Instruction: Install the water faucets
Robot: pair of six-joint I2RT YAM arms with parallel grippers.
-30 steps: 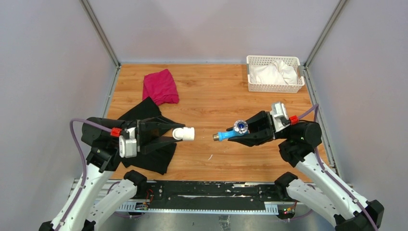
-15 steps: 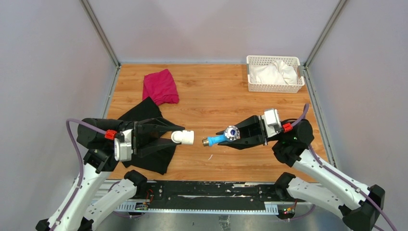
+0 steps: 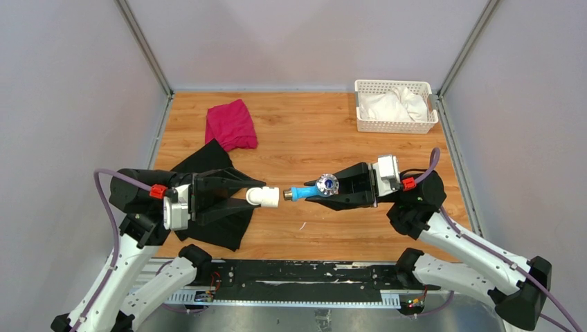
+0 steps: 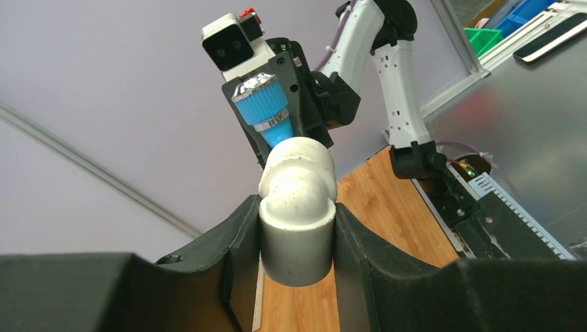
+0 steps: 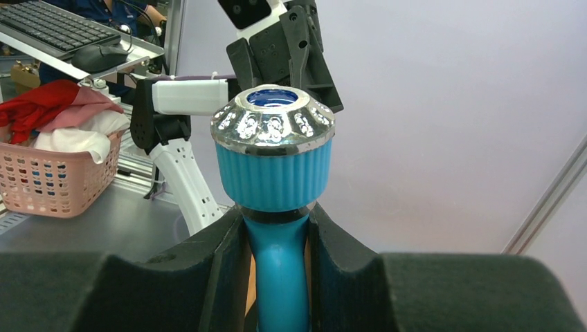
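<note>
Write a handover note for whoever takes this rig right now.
Left gripper: shut on the white pipe fitting, held in the air with its opening facing right.
Right gripper: shut on the blue faucet, its end pointed at the fitting.
Done: both parts picked up and lined up, ends almost meeting.
Left: push the faucet in and seat it; cannot tell whether it has entered yet.

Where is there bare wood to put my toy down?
Bare wood lies between the crumpled magenta cloth and the white plastic mesh basket. Crowded: the near middle, where the bright blue plastic tap faces the short white pipe fitting.
</note>
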